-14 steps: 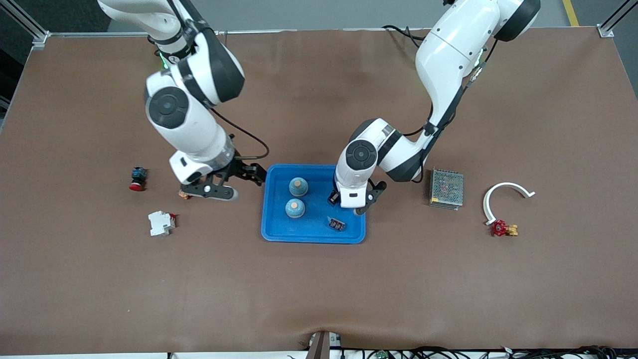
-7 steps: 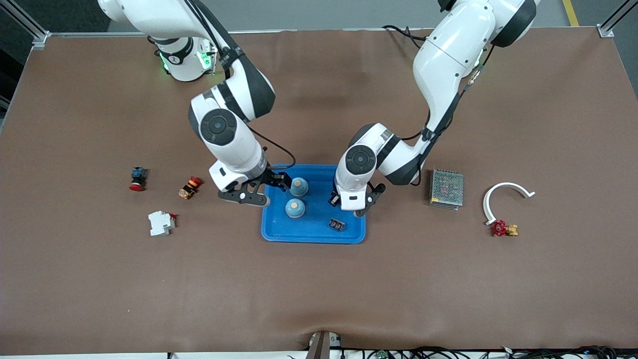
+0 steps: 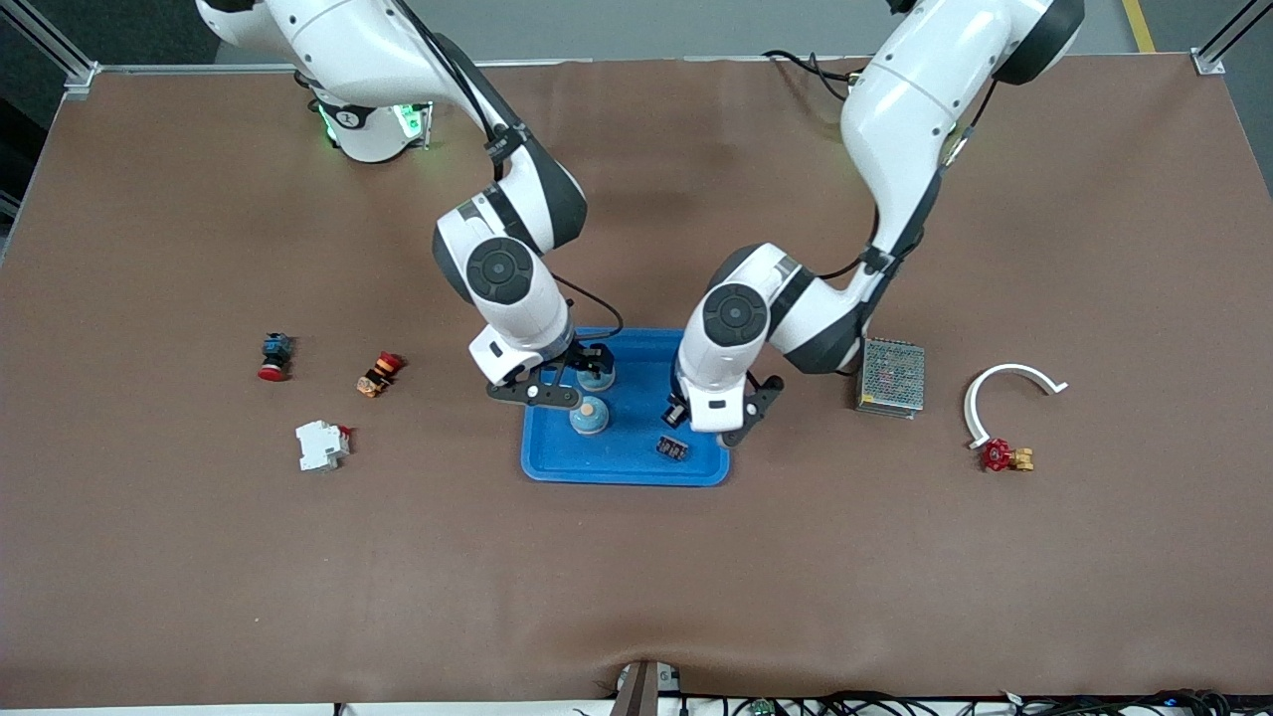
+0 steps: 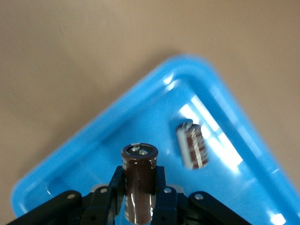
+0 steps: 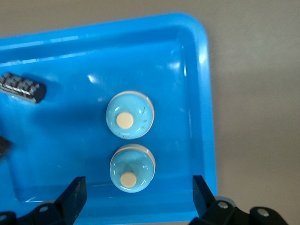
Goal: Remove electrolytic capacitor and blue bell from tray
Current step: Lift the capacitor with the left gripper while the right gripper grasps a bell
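Note:
A blue tray [image 3: 625, 465] lies mid-table. Two light-blue bells with tan knobs stand in it: one [image 5: 130, 115] nearer the front camera [image 3: 588, 416], the other [image 5: 132, 168] partly under my right hand [image 3: 597, 374]. My right gripper [image 5: 138, 197] hangs open over the tray [image 5: 201, 70], its fingers wide either side of that second bell [image 3: 565, 376]. My left gripper [image 4: 139, 192] is shut on a dark brown capacitor [image 4: 139, 180], held upright over the tray [image 4: 93, 150]. A second capacitor [image 4: 193, 144] lies in the tray [image 3: 672, 447]. The left hand [image 3: 711, 413] partly hides the held capacitor in the front view.
Toward the right arm's end lie a red push button [image 3: 273, 356], a small red-orange button [image 3: 380, 373] and a white breaker [image 3: 321, 444]. Toward the left arm's end sit a metal mesh box [image 3: 891, 374], a white curved piece [image 3: 1009, 393] and a red valve [image 3: 1004, 455].
My right arm has swung from beside the red-orange button to over the bells in the tray. My left gripper has shut on a capacitor and shifted slightly.

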